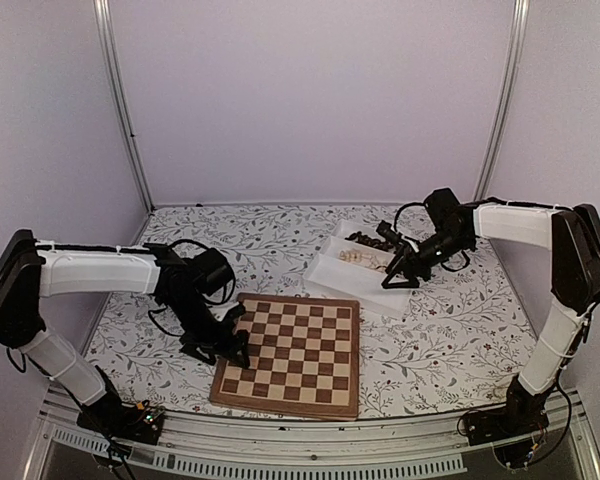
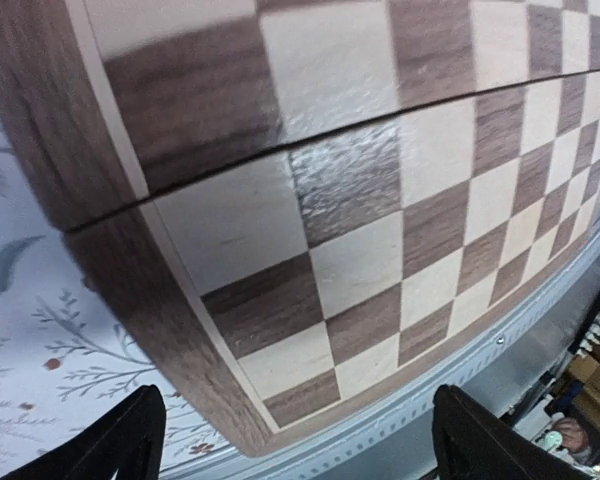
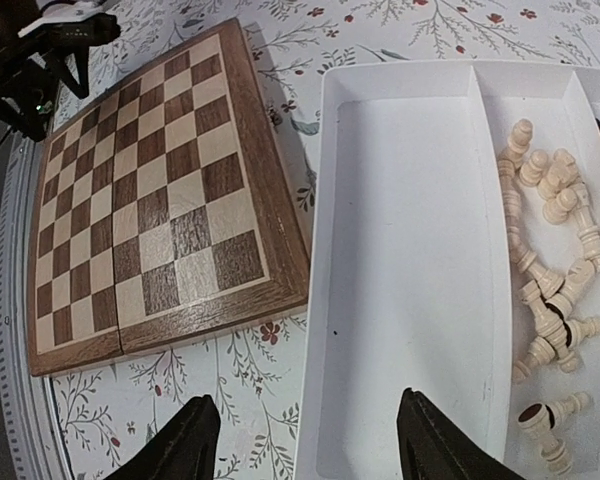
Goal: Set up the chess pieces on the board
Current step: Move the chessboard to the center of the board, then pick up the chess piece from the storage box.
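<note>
1. Floral-print cloth covers the counter (image 1: 450,330), with pale walls behind it. The board (image 1: 292,352) lies flat near the front edge between the two arms, and a white tray (image 1: 325,272) sits just beyond its far right corner.
2. Every chess piece that shows is in the tray. The pale pieces (image 3: 545,290) are heaped on their sides in one compartment, and the dark pieces (image 1: 372,240) are at the tray's far end.
3. In the top view the pieces are too small to tell one kind from another. The right wrist view shows the pale ones plainly, but the frame's right edge cuts the dark ones down to a sliver.
4. The left end effector (image 1: 225,350) hangs low at the board's left edge, fingers spread wide with nothing between them. From above, its black shape merges with the dark border, so whether it touches the board cannot be told.
5. In the left wrist view only two fingertips (image 2: 130,440) poke in at the bottom. The board fills that frame, blurred at the top and cut off there and at the right. It shows a fold seam running across the board that the top view does not resolve.
6. The right end effector (image 1: 400,280) is over the tray's near part, fingers apart and clamped on nothing. In its wrist view one fingertip (image 3: 185,445) stands over the cloth and the other over the tray. The tray wall lies under the gap, and its height above that wall is unclear.
</note>
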`<state>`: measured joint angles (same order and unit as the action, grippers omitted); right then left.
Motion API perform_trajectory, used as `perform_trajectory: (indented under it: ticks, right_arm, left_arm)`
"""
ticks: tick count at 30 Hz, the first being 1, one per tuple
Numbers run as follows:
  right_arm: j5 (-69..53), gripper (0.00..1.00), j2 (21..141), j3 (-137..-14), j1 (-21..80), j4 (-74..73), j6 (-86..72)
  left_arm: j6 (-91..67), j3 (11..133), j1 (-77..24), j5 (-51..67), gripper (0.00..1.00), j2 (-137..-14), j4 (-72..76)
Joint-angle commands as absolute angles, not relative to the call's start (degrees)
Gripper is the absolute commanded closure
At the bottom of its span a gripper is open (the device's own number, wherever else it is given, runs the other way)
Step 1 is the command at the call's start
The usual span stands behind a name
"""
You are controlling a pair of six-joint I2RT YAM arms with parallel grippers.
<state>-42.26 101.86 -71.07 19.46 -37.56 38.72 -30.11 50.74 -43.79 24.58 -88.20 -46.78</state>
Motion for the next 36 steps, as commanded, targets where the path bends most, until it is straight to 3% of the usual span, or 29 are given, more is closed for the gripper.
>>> perform_trajectory:
  ticks: [1,6,11,16,22,36]
  right_arm:
    - [-36.8,0.40,102.0,-75.4,19.5,-34.7,36.9]
    - [-31.1,0.54,106.3,-85.3,20.3,-33.9,32.7]
    - [-27.6,0.58,114.7,-97.9,23.5,-38.8,32.0]
    - [-26.8,0.62,123.6,-108.1,25.6,-42.1,30.3]
    - [-24.7,0.62,131.7,-116.9,27.0,-43.3,28.6]
    - [-22.9,0.65,139.9,-122.7,28.0,-44.4,27.4]
  left_arm:
    - [-22.6,63.0,-42.8,15.1,0.06,-88.9,-56.5]
    - [-16.0,74.7,-38.6,3.4,0.09,-93.7,-44.3]
    - [-12.4,80.2,-34.9,-2.3,0.09,-98.1,-28.4]
    - [-9.1,83.1,-32.5,3.1,0.00,-102.9,-21.3]
    - [-12.7,73.4,-28.2,12.8,0.03,-99.3,-13.3]
    - [-13.5,75.2,-27.2,14.7,0.07,-99.4,-16.2]
